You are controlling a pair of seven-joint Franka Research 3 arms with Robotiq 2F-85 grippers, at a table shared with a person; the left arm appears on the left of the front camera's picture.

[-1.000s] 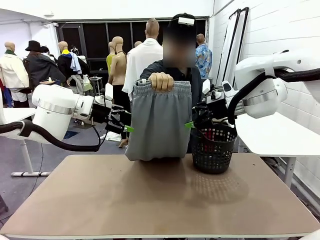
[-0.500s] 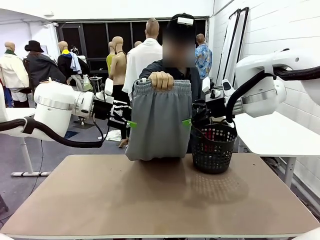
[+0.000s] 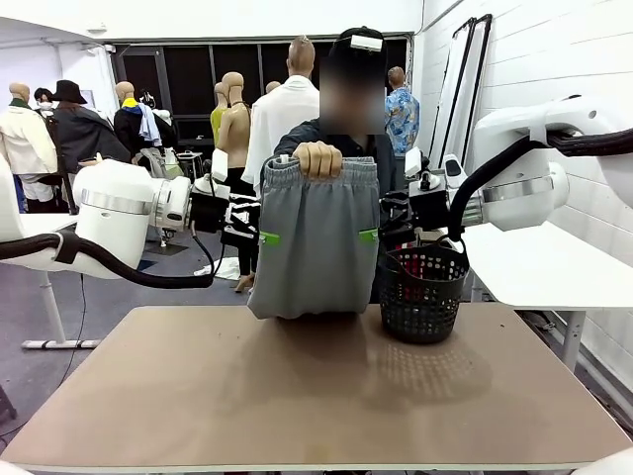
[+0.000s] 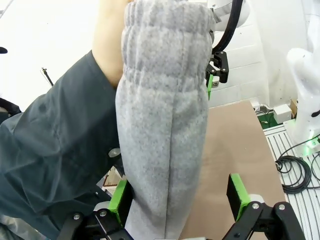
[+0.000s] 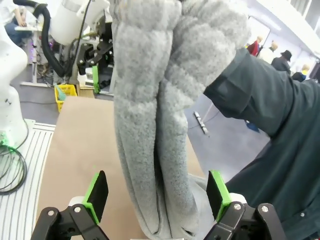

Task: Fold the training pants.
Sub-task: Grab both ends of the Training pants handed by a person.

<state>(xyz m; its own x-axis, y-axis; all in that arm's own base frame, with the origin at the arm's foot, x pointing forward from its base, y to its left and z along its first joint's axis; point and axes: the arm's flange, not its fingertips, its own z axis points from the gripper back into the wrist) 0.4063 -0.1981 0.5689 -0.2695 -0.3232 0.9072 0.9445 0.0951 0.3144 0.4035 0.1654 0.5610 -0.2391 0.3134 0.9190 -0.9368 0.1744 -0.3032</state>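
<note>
Left pincer, right pincer astride training pants

- Extended level from the left, left gripper spread wide, pointing right.
- Extended level from the right, right gripper spread wide, pointing left.

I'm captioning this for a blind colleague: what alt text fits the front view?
A person's hand holds grey training pants up by the waistband above the table, while the left gripper and right gripper, both open, straddle the pants' side edges. A black basket stands beside them.
</note>
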